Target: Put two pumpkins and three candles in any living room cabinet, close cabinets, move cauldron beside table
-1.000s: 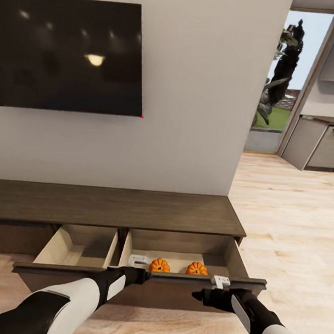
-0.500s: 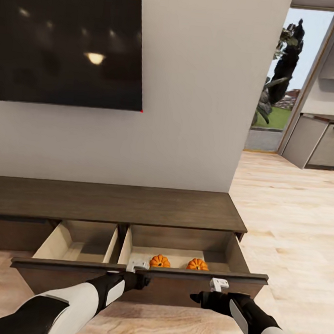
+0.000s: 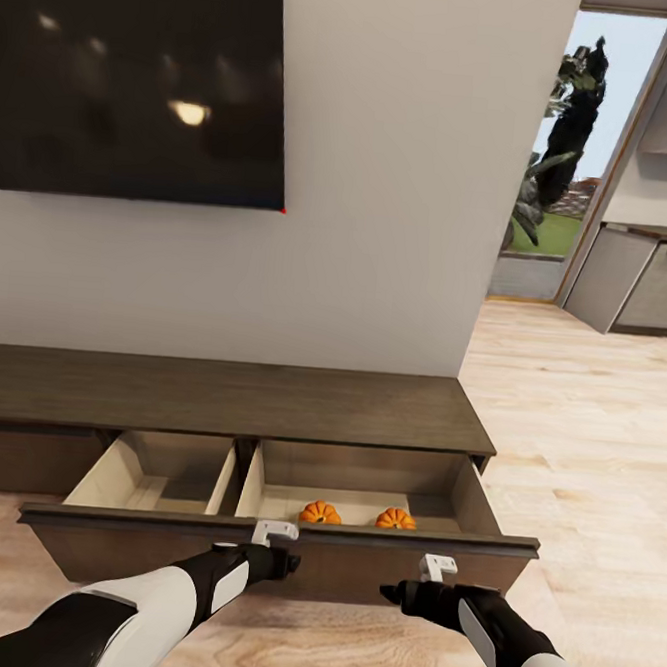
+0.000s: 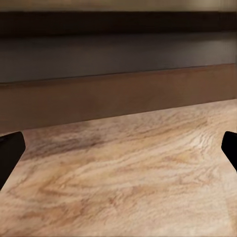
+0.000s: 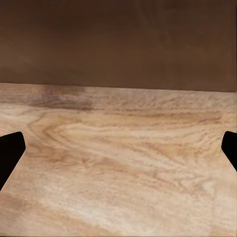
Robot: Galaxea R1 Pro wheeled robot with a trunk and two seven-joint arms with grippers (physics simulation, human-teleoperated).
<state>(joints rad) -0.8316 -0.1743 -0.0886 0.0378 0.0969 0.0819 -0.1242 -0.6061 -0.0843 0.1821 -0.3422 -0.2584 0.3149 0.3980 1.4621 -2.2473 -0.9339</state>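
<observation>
The long dark brown cabinet (image 3: 218, 397) stands against the wall under the TV, with its wide drawer front (image 3: 355, 566) pulled out. Two orange pumpkins (image 3: 319, 514) (image 3: 395, 519) sit side by side in the drawer's right compartment. The left compartment (image 3: 161, 480) looks bare. My left gripper (image 3: 291, 563) and right gripper (image 3: 387, 591) hover just in front of the drawer front, holding nothing. In both wrist views the dark fingertips (image 4: 10, 150) (image 5: 10, 150) stand wide apart over the plank floor, facing the brown front (image 5: 118, 44). The candles, cauldron and table are out of view.
A black wall TV (image 3: 143, 78) hangs above the cabinet. To the right, light plank floor (image 3: 586, 434) runs to a glass door (image 3: 558, 161) and grey kitchen units (image 3: 638, 282).
The whole picture has shifted, so the camera moved. Against the drawer front, both grippers have dropped from its top edge to lower on the panel. The drawer stays open.
</observation>
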